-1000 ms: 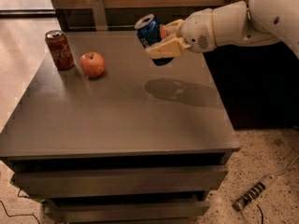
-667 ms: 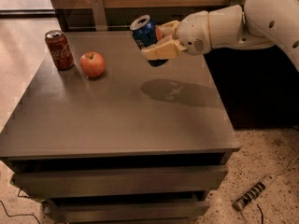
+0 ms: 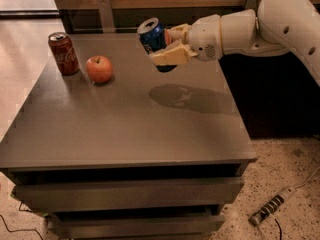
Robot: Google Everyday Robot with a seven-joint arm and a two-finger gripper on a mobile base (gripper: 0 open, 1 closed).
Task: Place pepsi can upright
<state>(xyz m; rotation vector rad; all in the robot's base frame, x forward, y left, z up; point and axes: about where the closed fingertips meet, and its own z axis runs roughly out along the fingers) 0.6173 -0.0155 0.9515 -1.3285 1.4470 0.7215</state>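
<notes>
The blue pepsi can point(image 3: 152, 39) is held in the air above the back middle of the grey table point(image 3: 125, 129), tilted with its silver top leaning left. My gripper point(image 3: 167, 46) is shut on the can, with one tan finger point(image 3: 167, 57) across its lower front. The white arm point(image 3: 250, 29) reaches in from the right. The can's shadow falls on the table below and to the right of it.
A red cola can point(image 3: 63, 53) stands upright at the table's back left, with a red apple point(image 3: 99, 69) just right of it. The table has drawers below its front edge. A power strip point(image 3: 270, 210) lies on the speckled floor at the right.
The arm has moved left with the pepsi can in its grip. The cola can and apple have not moved.
</notes>
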